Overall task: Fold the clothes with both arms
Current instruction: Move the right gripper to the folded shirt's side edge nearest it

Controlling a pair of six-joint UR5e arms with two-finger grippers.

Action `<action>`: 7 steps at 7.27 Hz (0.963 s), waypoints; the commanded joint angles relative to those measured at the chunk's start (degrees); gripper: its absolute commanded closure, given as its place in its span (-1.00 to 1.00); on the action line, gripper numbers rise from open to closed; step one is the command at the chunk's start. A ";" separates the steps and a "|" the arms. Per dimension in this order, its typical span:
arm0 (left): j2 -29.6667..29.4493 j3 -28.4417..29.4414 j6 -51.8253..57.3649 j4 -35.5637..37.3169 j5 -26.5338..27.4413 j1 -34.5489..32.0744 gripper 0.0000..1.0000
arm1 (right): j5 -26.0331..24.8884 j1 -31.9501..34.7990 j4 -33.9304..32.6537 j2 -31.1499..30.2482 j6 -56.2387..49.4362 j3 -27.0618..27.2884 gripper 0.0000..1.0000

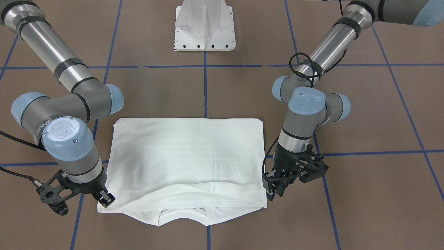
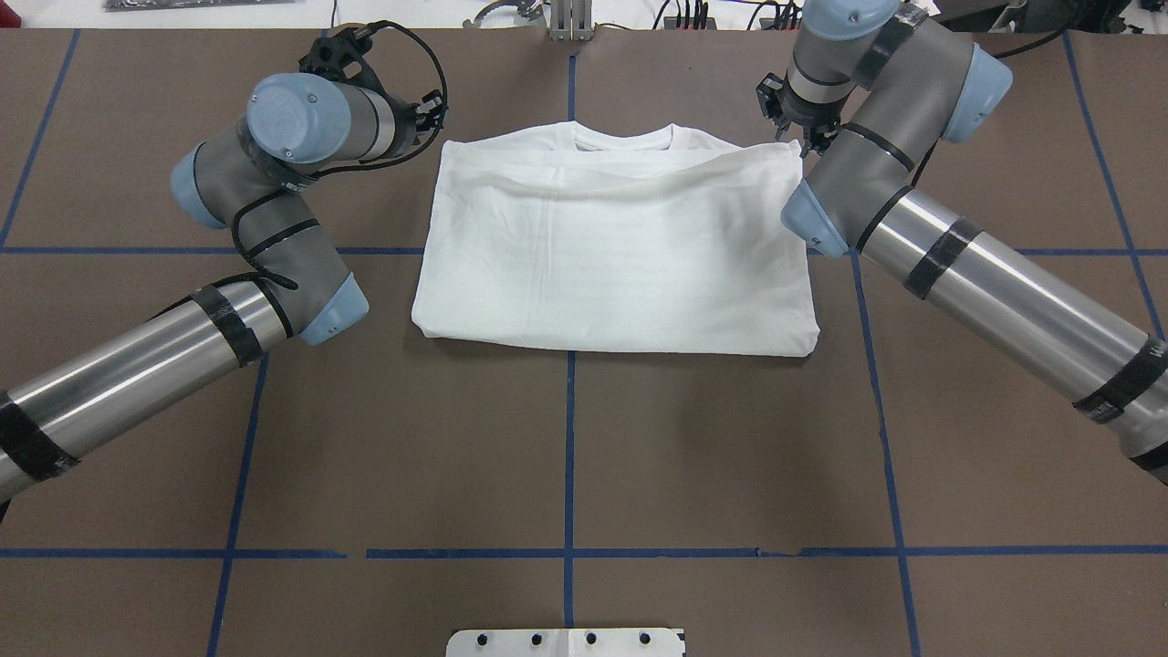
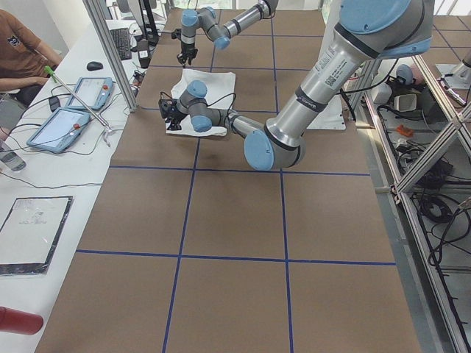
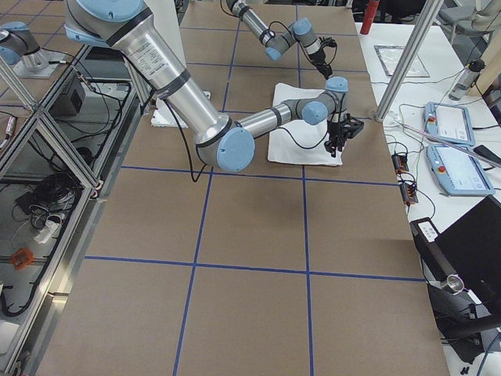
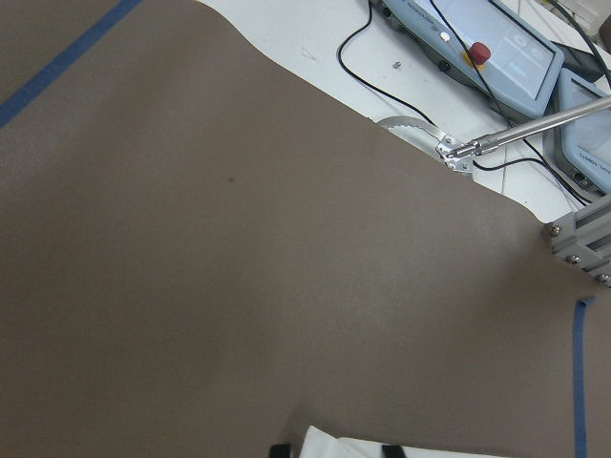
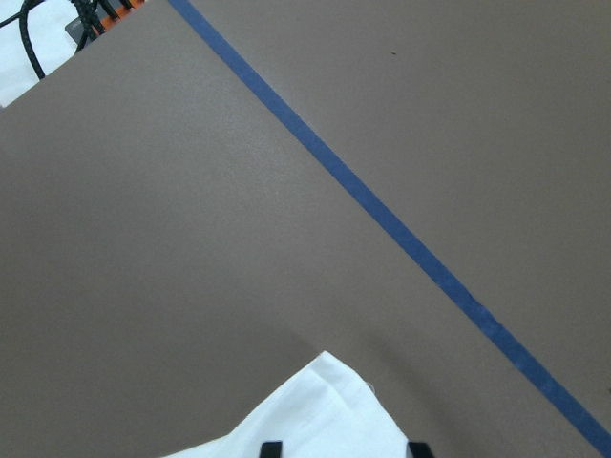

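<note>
T-shirt white, folded in 2, flat on table near edge opposite robot, neck outward. Left gripper, right gripper at its 2 outer corners, each narrowly parted, cloth below fingertips.

Left arm and right arm alike: polished silver tubes, grey joint housings, light blue caps, one embossed with a UR mark and small screws, black bands, black cables; white flared base with a row of dark holes.
</note>
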 commanded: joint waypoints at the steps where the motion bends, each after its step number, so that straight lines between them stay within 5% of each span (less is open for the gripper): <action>1: 1.73 -0.28 1.71 -1.86 -0.23 -0.64 0.07 | 4.14 0.73 -0.56 -9.72 2.29 15.96 -1.00; 3: 2.69 -1.41 1.80 -1.86 -0.40 -0.64 0.07 | 4.25 -3.29 -0.66 -20.22 11.40 31.23 -1.00; 7: 3.14 -2.91 1.80 -1.60 -0.49 -0.55 0.06 | 0.29 -12.09 -0.04 -25.00 19.79 31.73 -0.95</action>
